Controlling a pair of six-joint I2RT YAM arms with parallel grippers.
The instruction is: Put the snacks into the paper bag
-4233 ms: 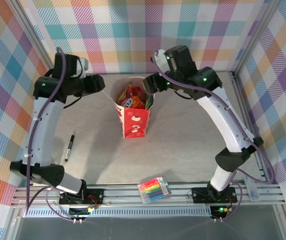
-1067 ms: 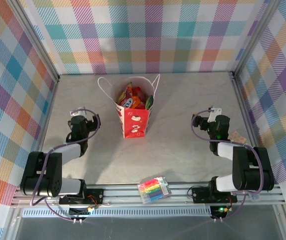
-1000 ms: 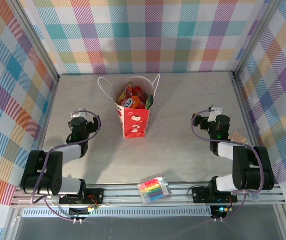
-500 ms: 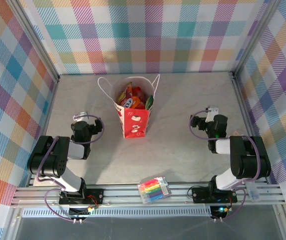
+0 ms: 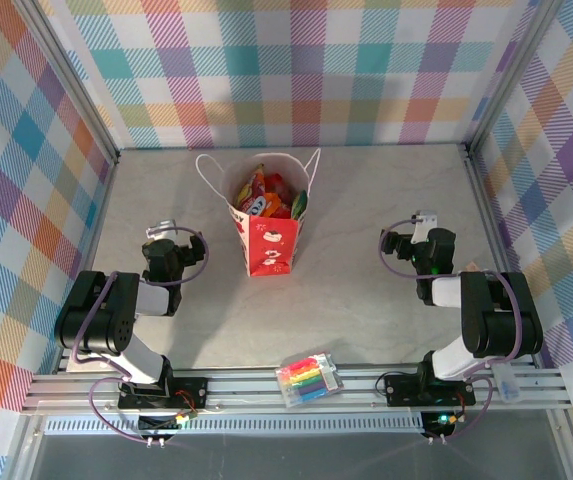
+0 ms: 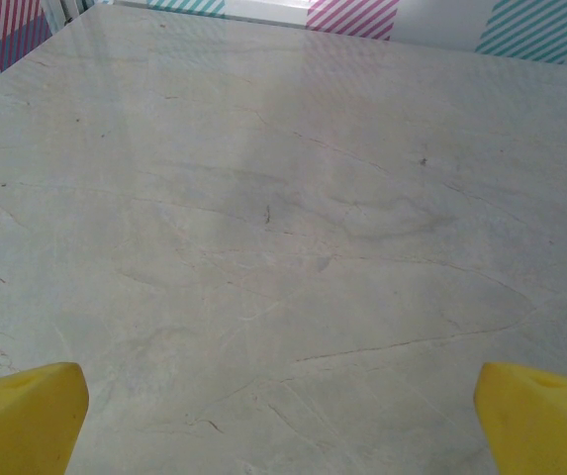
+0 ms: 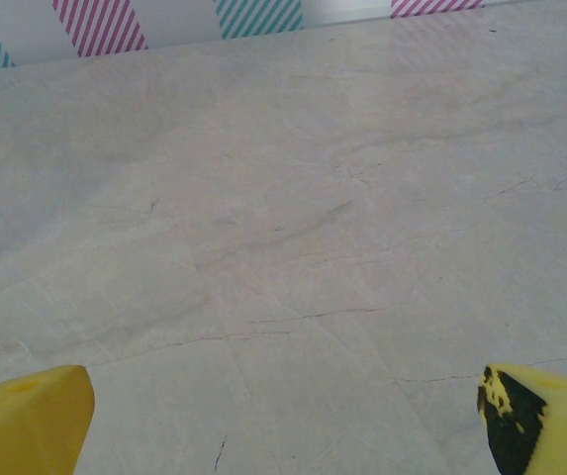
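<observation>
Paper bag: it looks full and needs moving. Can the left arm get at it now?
Probably yes: only bare table lies between the open left gripper and the paper bag, with nothing blocking, though the arm sits folded and must extend.
</observation>
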